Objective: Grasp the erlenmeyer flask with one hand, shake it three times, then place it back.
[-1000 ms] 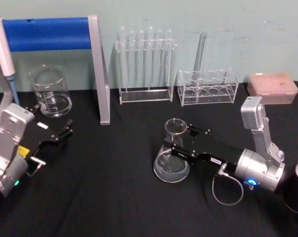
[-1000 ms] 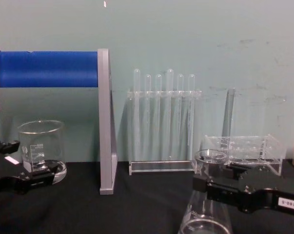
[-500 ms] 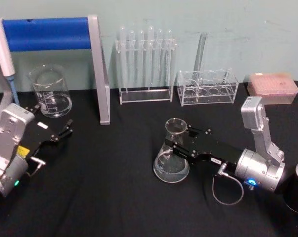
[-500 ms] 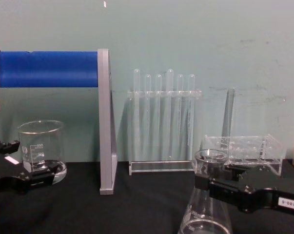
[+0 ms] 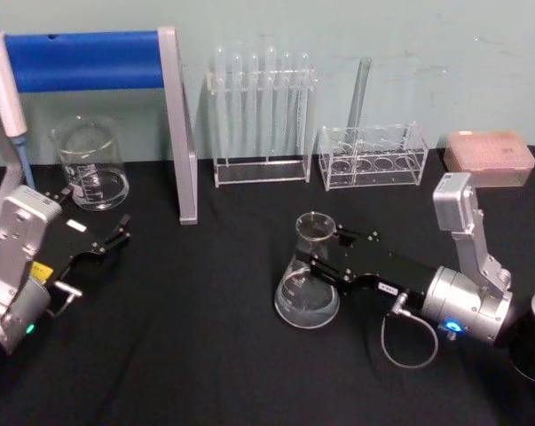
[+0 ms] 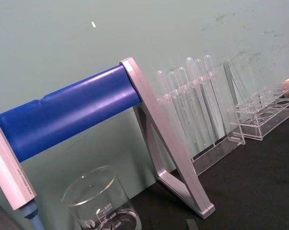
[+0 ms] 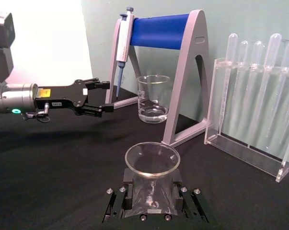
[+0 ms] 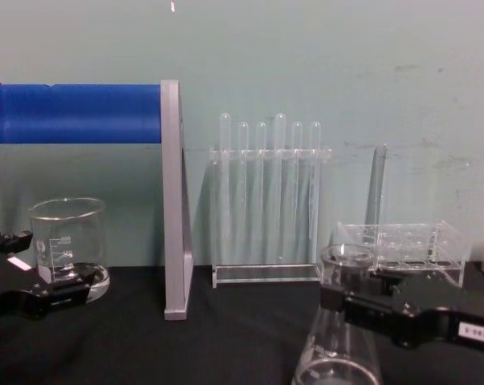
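Lab, test tube rack (image 5: pixel 260 120), beaker (image 5: pixel 91 167), pipette (image 5: pixel 4 89)

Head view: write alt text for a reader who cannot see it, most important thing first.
The right gripper grips the erlenmeyer flask by its neck over the middle of the black table. The left gripper sits open at the left, near a beaker; two clear test tube racks stand at the back.

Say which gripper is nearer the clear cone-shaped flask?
Right. The right gripper clamps the clear conical glass flask; the left gripper sits far off by the glass beaker.
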Action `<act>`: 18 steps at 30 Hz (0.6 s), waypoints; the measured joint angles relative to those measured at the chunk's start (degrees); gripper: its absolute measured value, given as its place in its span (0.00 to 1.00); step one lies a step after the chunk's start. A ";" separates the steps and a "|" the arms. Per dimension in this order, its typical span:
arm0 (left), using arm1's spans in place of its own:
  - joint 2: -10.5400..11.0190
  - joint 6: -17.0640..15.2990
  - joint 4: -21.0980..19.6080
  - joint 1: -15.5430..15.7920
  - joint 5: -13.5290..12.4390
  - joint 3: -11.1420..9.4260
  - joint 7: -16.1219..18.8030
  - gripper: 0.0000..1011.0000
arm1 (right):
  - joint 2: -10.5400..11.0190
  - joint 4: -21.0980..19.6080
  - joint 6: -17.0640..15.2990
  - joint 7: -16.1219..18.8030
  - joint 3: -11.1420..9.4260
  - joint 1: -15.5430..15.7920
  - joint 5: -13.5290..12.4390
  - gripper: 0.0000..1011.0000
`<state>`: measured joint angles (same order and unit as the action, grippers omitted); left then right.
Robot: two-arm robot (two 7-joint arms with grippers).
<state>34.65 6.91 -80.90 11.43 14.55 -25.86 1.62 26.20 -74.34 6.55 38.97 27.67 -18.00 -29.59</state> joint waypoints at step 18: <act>0.00 0.00 0.00 0.00 0.00 0.00 0.00 0.99 | -0.06 -15.47 -3.33 -15.24 -8.44 6.21 -1.61 0.44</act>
<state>34.65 6.91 -80.90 11.43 14.55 -25.86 1.62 26.14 -89.81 3.21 23.73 19.23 -11.78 -31.21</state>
